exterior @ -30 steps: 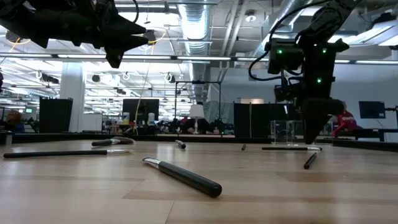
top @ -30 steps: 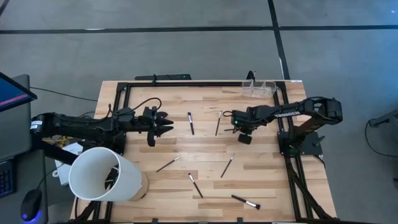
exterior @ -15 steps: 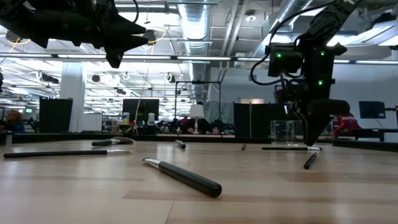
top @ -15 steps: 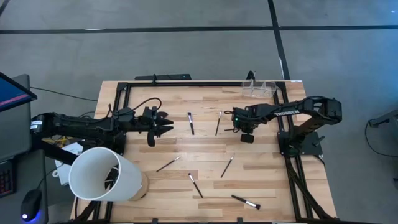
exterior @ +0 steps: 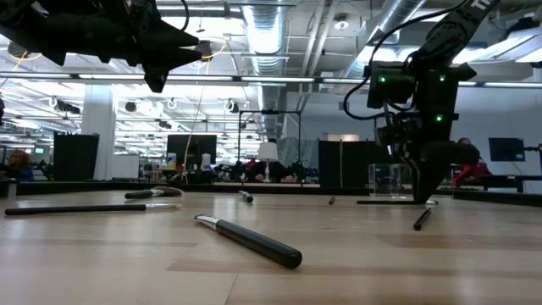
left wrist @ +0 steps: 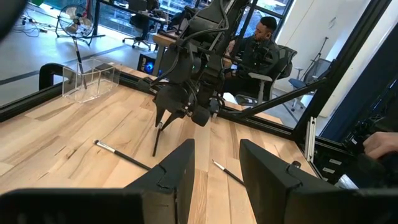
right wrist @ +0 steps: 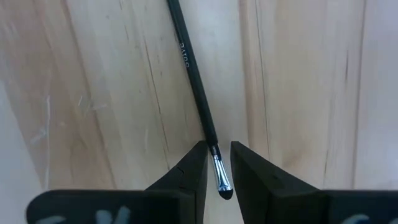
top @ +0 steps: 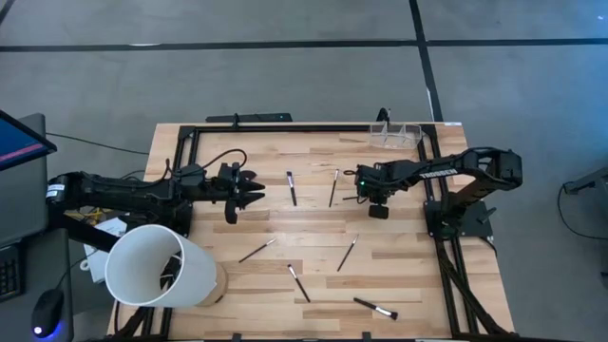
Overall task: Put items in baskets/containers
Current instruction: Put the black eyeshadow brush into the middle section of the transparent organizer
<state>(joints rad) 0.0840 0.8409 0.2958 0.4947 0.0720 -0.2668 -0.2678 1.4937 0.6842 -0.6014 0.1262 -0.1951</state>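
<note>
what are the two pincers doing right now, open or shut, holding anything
Left pincer: open, empty, above the table.
Right pincer: open, down astride a makeup brush near its ferrule, not yet closed on it.

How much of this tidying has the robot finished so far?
Nothing looks done yet: the clear holder at the table's far edge appears empty. In hand: the right gripper is straddling one brush, fingers open. Left: that brush plus about six others scattered on the table. The left gripper waits, open.
</note>
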